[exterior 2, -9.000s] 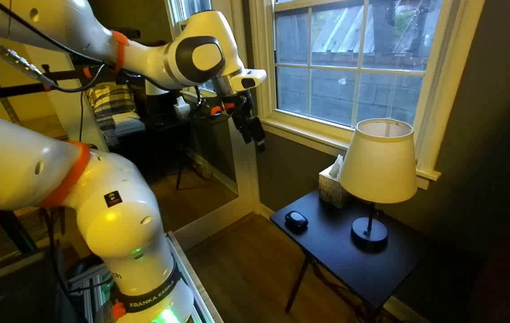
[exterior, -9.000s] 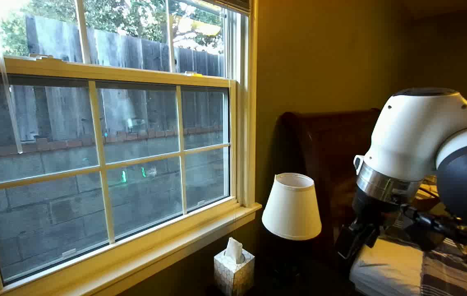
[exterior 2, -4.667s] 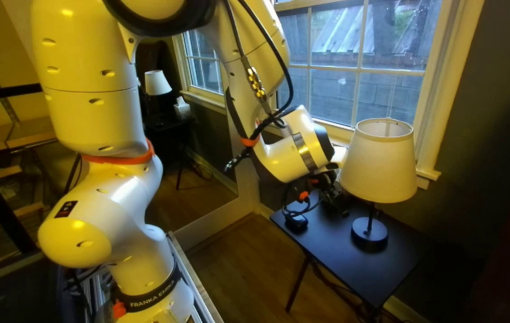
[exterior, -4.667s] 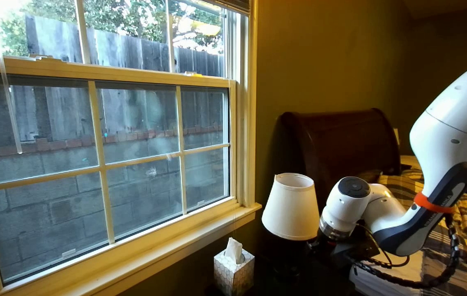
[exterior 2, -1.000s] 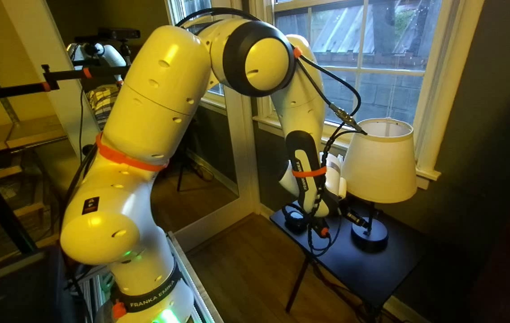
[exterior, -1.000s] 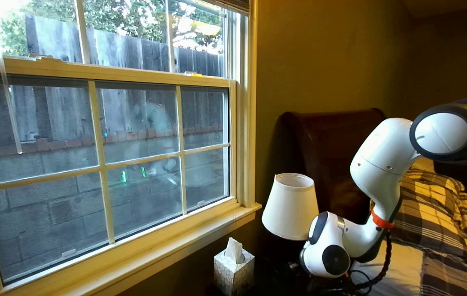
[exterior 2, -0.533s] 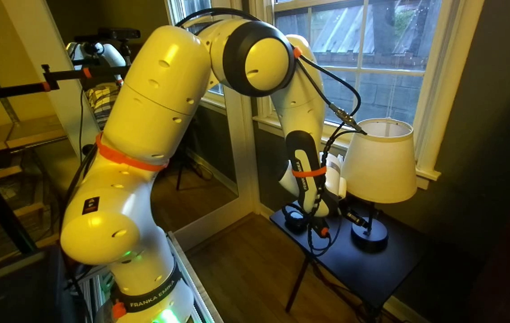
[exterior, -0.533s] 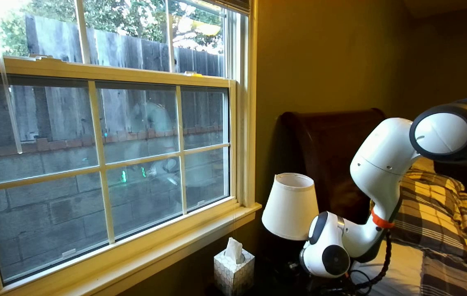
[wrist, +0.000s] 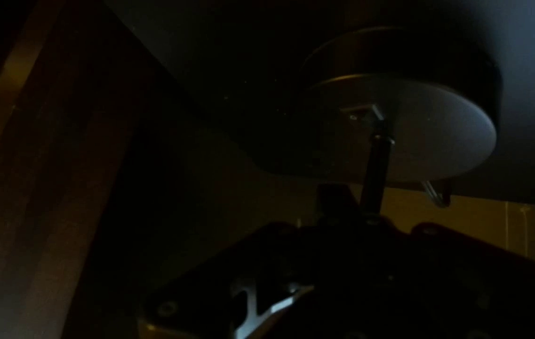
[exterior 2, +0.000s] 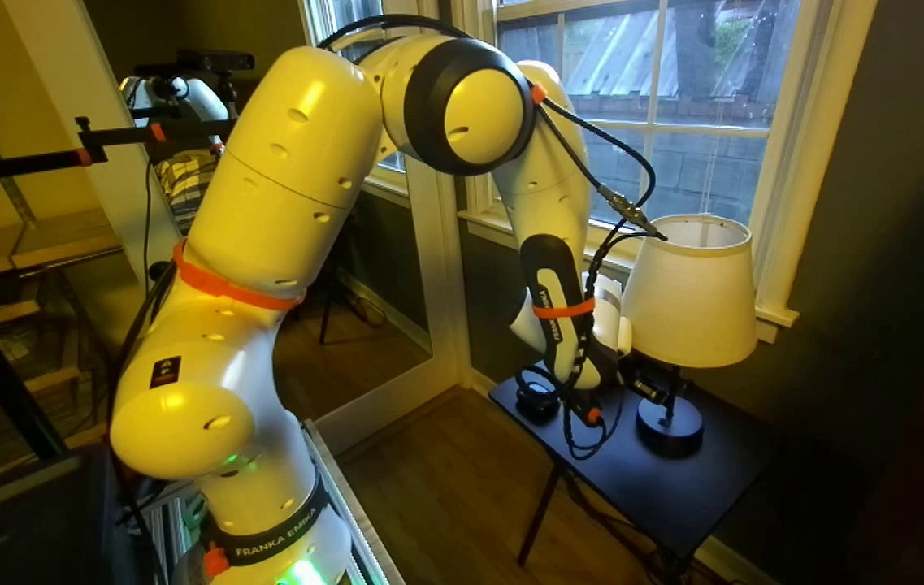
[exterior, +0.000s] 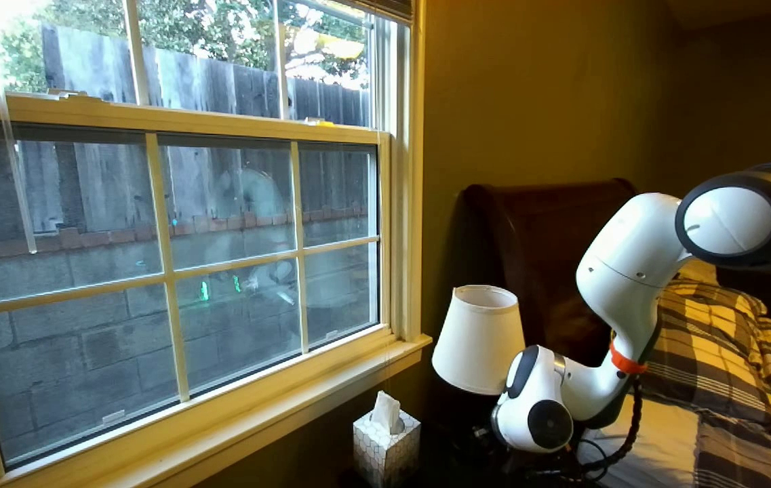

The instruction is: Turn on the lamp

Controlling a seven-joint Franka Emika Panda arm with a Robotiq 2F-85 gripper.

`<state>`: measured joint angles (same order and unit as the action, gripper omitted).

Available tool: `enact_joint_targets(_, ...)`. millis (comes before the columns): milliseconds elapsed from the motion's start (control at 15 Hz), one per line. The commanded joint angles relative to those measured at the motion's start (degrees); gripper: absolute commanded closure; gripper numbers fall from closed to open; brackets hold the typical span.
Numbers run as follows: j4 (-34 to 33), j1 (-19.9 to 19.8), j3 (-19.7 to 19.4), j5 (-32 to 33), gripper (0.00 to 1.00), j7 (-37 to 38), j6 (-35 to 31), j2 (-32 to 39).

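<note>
The lamp has a cream tapered shade, seen in both exterior views [exterior: 477,342] [exterior 2: 693,305], and it looks unlit. Its round dark base [exterior 2: 670,426] rests on a black side table [exterior 2: 673,496]. Low under the shade's edge, my gripper [exterior 2: 660,393] reaches in beside the thin stem. Seen from the wrist, the base [wrist: 422,132] fills the upper right, and the stem [wrist: 376,172] runs down behind the dark gripper [wrist: 335,190]. Its fingers are together, with nothing visible held. Whether they touch the stem cannot be told in this dark view.
A patterned tissue box [exterior: 386,447] stands near the lamp under the window sill [exterior: 331,386]. A small black object [exterior 2: 537,400] lies on the table near my wrist. Cable loops [exterior 2: 592,447] hang from my wrist. A bed with plaid cover [exterior: 717,366] is behind the arm.
Over the last seconds my arm came down from high up to low beside the lamp, under its shade. In the last half second it shifted slightly closer to the stem.
</note>
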<state>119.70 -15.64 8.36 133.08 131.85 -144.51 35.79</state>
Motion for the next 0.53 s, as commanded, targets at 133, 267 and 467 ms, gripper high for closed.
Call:
enact_joint_targets(133,-2.2,0.9,-1.2,-2.0,1.00,-2.9,-1.2,2.4)
enact_joint_targets(267,-2.8,0.9,-1.1,-2.1,1.00,-3.6,-1.4,3.1)
enact_joint_targets(467,-3.7,0.9,-0.9,-2.3,1.00,-5.0,-1.7,4.3)
